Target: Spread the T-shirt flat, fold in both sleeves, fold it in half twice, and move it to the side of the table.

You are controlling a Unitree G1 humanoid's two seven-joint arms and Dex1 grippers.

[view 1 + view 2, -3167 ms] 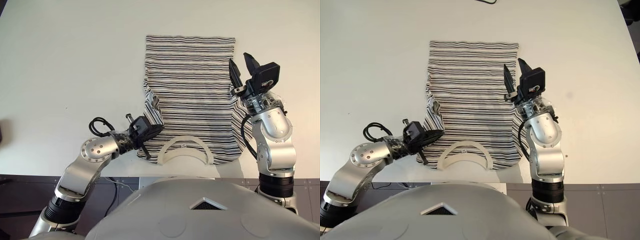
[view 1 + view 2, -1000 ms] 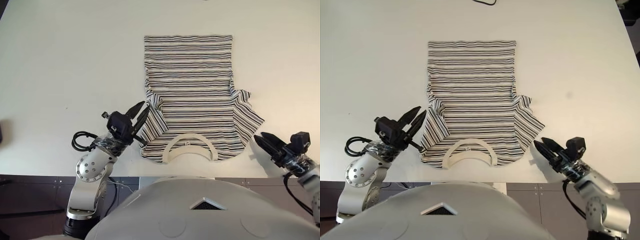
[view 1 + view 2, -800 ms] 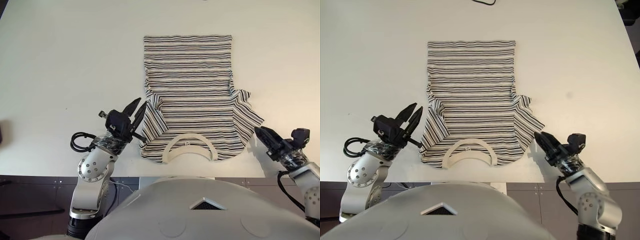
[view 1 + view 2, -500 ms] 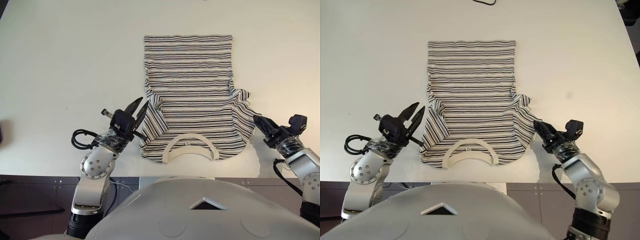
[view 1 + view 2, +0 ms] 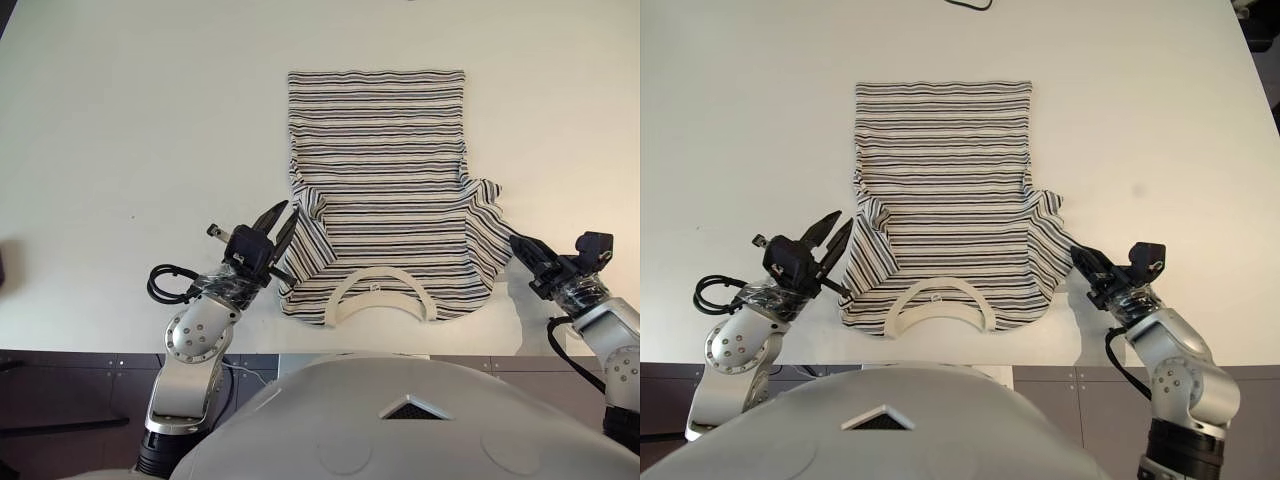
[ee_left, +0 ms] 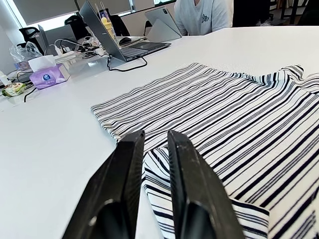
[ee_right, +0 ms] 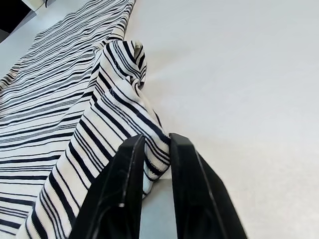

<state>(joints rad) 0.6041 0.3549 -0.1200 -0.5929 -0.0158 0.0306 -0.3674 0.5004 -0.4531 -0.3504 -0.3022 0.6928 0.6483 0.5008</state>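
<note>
The striped T-shirt (image 5: 378,150) lies flat on the white table (image 5: 140,120), its white collar (image 5: 380,288) nearest me. Its left sleeve (image 5: 306,240) is folded in over the body. My left gripper (image 5: 281,217) stands open just outside that fold, and in the left wrist view its fingers (image 6: 130,149) frame the sleeve's edge with nothing held. The right sleeve (image 5: 490,225) still sticks out sideways. My right gripper (image 5: 518,243) is at its tip, and the right wrist view shows the gripper (image 7: 157,140) shut on the bunched sleeve (image 7: 124,99).
Laptops (image 6: 124,40), a tissue box (image 6: 47,74) and cables sit along the table's far side. A dark cable end (image 5: 970,4) lies at the far edge beyond the shirt. Bare table stretches left and right of the shirt; the near edge is close under both grippers.
My right arm swung from over the shirt to the near right corner, then moved in and closed on the right sleeve's tip. My left gripper let go of the folded left sleeve and backed off, open.
</note>
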